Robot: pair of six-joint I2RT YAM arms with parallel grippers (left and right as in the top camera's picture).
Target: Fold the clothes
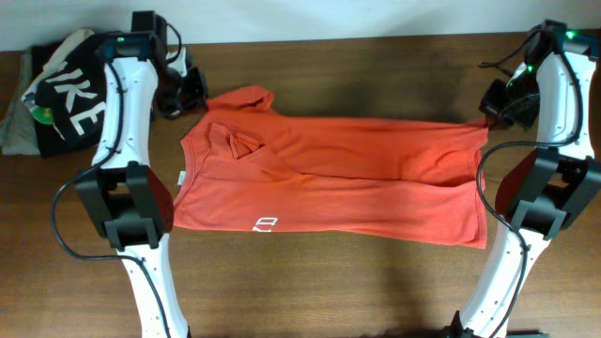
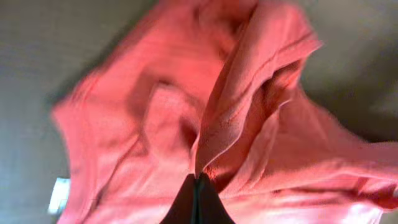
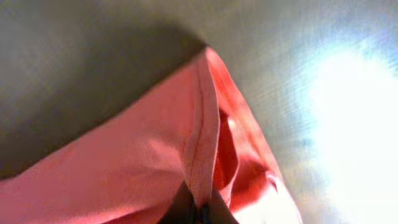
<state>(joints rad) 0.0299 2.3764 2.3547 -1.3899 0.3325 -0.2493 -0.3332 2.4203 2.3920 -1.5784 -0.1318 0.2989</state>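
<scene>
Brown wooden table (image 1: 310,282), viewed from overhead: your red-orange T-shirt (image 1: 357,183) lies spread across its middle, long axis running side to side, collar end toward your left arm and hem toward your right. Your left gripper (image 2: 197,196) is pinched closed on a ridge of fabric at the far shoulder; your right gripper (image 3: 198,208) is clamped on the far hem corner. The white logo (image 1: 265,225) sits at the shirt's near edge. A black lettered garment (image 1: 66,103) lies apart at the far left corner
</scene>
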